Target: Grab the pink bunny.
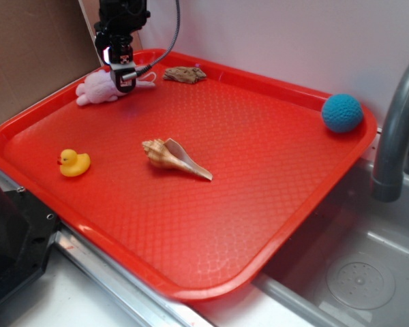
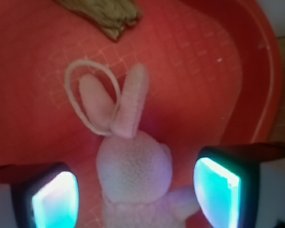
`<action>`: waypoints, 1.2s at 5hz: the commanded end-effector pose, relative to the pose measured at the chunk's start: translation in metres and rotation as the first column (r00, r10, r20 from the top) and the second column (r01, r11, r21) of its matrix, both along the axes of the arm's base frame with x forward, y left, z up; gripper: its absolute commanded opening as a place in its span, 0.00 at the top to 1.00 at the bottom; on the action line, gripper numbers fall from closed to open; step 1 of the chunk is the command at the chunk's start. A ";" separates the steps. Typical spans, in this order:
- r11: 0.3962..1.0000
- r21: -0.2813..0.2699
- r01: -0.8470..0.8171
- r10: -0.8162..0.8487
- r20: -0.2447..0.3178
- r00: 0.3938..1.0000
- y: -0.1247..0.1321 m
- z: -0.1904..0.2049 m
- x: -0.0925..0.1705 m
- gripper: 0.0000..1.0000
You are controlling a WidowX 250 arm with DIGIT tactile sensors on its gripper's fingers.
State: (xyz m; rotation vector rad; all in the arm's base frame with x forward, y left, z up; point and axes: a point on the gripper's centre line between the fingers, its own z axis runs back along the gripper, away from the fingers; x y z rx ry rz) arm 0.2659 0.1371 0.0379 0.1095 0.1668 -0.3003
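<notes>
The pink bunny (image 1: 97, 89) lies at the far left corner of the red tray (image 1: 259, 157), ears pointing right. My gripper (image 1: 125, 76) hangs right over it, low to the tray. In the wrist view the bunny (image 2: 132, 167) lies between my two fingers, head and ears ahead of them, a thin loop beside the ears. The gripper (image 2: 135, 197) is open, with the left finger (image 2: 54, 199) clear of the plush and the right finger (image 2: 217, 192) close to one paw.
A brown dried scrap (image 1: 185, 74) lies at the tray's far edge, just right of the bunny; it also shows in the wrist view (image 2: 102, 14). A yellow rubber duck (image 1: 73, 163), a seashell (image 1: 174, 157) and a blue ball (image 1: 341, 112) lie on the tray. A sink (image 1: 354, 272) and grey faucet (image 1: 395, 136) stand at the right.
</notes>
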 end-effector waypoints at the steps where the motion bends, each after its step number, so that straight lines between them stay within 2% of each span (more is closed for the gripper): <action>1: 0.997 -0.014 0.076 -0.077 -0.066 0.995 -0.001 -0.012 -0.025 0.00; 2: 0.999 -0.009 0.032 -0.032 -0.075 0.997 -0.003 -0.014 -0.026 1.00; 3: 0.998 0.008 0.057 -0.057 -0.062 0.996 -0.013 -0.008 -0.028 1.00; 4: 0.991 0.051 0.127 -0.126 -0.025 0.992 -0.034 0.009 -0.031 1.00; 5: 0.991 0.074 0.108 -0.116 0.115 0.987 -0.069 0.059 -0.043 1.00; 6: 0.999 0.034 0.032 -0.035 0.093 0.995 -0.105 0.089 -0.054 1.00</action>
